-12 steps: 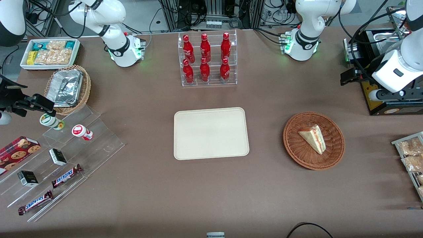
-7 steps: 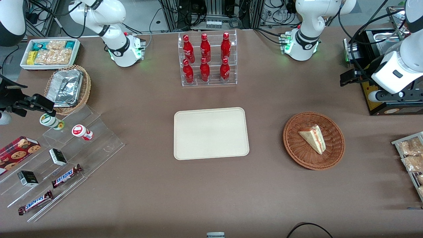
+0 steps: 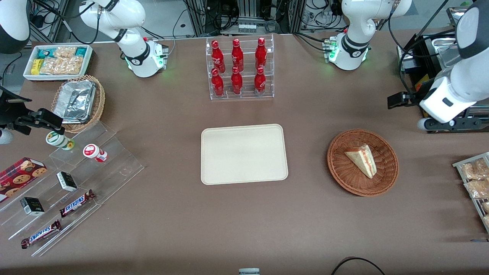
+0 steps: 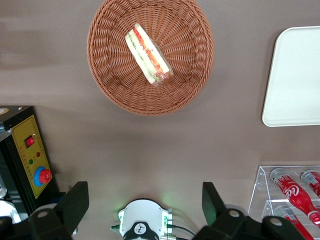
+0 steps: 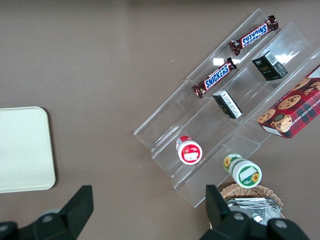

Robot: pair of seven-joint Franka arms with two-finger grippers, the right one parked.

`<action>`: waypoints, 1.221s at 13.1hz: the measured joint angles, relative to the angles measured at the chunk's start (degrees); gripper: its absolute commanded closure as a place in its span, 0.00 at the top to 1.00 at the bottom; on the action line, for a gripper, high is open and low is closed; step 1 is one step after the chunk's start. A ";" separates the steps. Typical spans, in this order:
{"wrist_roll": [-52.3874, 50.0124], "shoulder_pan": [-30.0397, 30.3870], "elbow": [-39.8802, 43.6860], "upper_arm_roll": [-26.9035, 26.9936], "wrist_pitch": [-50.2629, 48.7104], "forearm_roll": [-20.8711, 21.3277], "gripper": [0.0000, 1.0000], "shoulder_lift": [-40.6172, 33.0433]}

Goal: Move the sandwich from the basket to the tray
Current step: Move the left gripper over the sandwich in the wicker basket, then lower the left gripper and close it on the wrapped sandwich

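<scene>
Sandwich [image 3: 361, 160]: I log it lying on its side in the basket, slightly toward 3 o'clock of the basket's middle in the front view, filling edge facing the working arm's end of the counter.
Basket [image 3: 345, 179]: round brown wicker, on the counter at 3 o'clock from the tray, well apart from it.
Tray [image 3: 243, 153]: cream, bare, mid-counter; the bottle rack [image 3: 240, 68] stands at its 12 o'clock.
Gripper [image 4: 145, 212]: I read it as released, both fingers spread wide with nothing between them, held high above the counter at roughly 1 o'clock from the basket in the front view.
Step in hand: the approach, as I judge it; the sandwich is not yet touched.
How I would do it well: bring the gripper over the wedge's middle, turn it so the fingers close across the two bread faces and not along the long edge, descend inside the rim, and squeeze lightly, since soft bread likely crushes.
Risk: a finger catching the wicker and dragging the basket.
</scene>
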 measured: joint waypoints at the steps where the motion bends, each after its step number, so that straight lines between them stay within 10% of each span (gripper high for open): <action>1: 0.00 0.00 -1.19 0.00 1.25 0.00 1.00 0.16; 16: -0.06 0.28 -22.12 0.27 31.42 0.84 1.00 4.43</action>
